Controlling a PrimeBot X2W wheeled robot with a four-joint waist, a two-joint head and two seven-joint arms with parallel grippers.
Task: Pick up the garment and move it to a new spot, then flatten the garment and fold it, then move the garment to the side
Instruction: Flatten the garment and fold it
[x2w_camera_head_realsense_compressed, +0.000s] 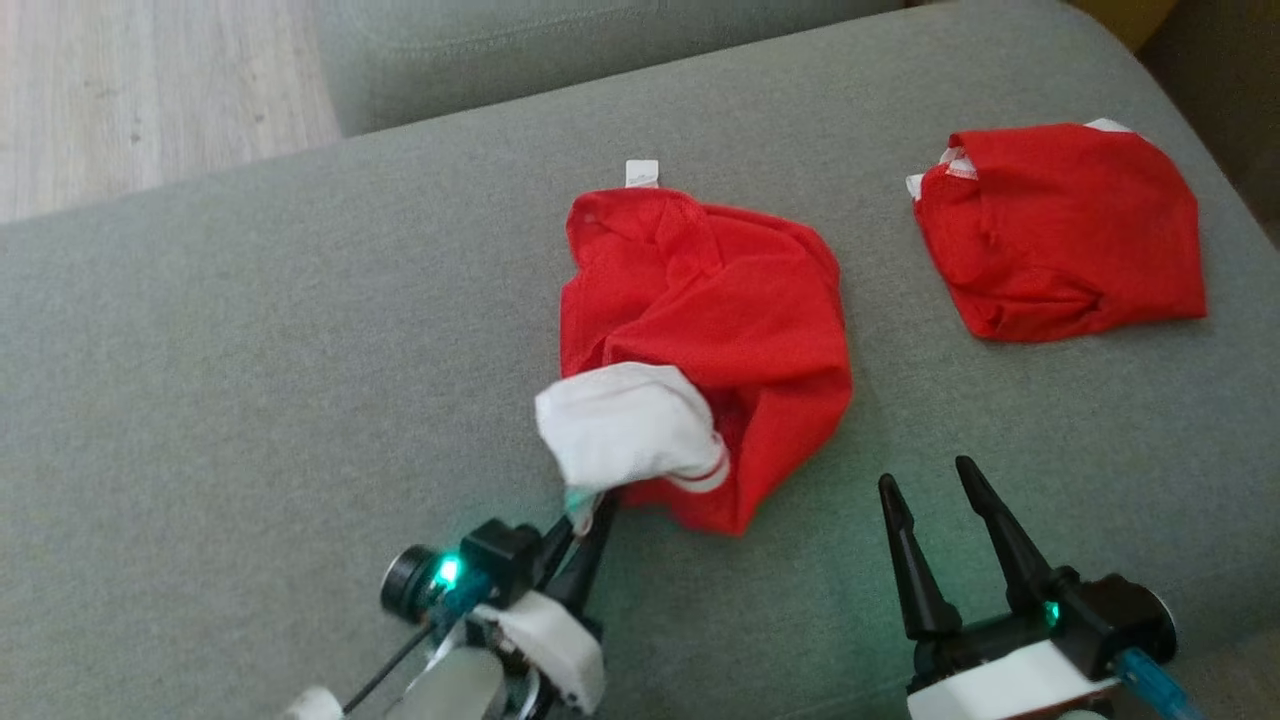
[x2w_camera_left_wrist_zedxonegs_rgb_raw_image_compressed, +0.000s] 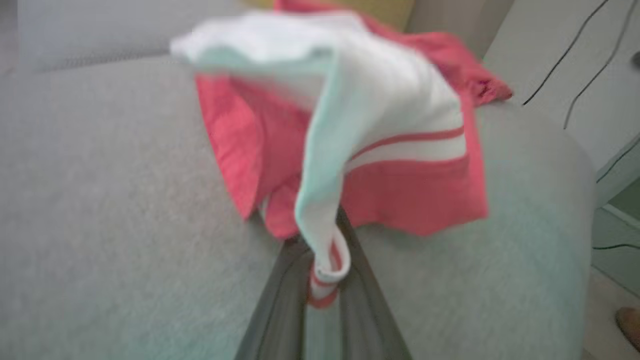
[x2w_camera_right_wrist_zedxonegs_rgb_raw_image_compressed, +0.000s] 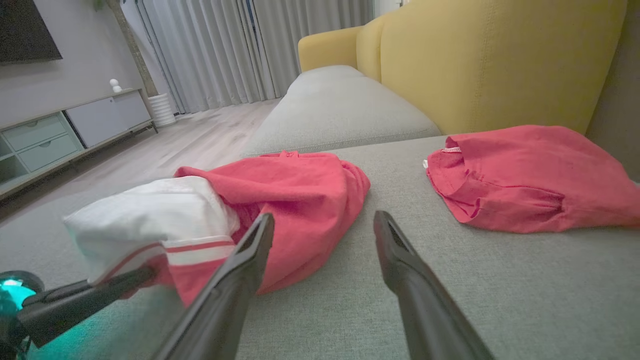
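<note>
Pinching the striped hem of a white sleeve (x2w_camera_head_realsense_compressed: 625, 425), your left gripper (x2w_camera_head_realsense_compressed: 590, 510) has both dark fingers pressed together on the cloth. The left wrist view, though blurred, shows the hem caught between them. The sleeve belongs to the garment (x2w_camera_head_realsense_compressed: 720, 320), a red shirt lying crumpled near the middle of the grey seat cushion (x2w_camera_head_realsense_compressed: 250, 350). The sleeve rises off the heap towards the gripper, while the red body rests on the cushion.

A grip on the nearest loose edge looks chosen because it is the easiest part to reach from this side, and it should let you lift or drag the shirt to a new spot.

Your right gripper (x2w_camera_head_realsense_compressed: 928, 475) has its fingers spread and holds nothing. It sits just beside the shirt's near right edge, apart from it, and seems to be placed to take a second hold once the cloth comes up.

A second red garment (x2w_camera_head_realsense_compressed: 1060, 230) lies further right on the same cushion, well apart and looking roughly folded.

The cushion is a flat, finely woven grey fabric. Behind it stands a yellow backrest (x2w_camera_right_wrist_zedxonegs_rgb_raw_image_compressed: 490, 60). Beyond the sofa are a pale wooden floor (x2w_camera_head_realsense_compressed: 150, 90), long grey curtains (x2w_camera_right_wrist_zedxonegs_rgb_raw_image_compressed: 240, 45), a low cabinet (x2w_camera_right_wrist_zedxonegs_rgb_raw_image_compressed: 60, 130) with drawers, and a dark screen (x2w_camera_right_wrist_zedxonegs_rgb_raw_image_compressed: 25, 30) on the wall.
</note>
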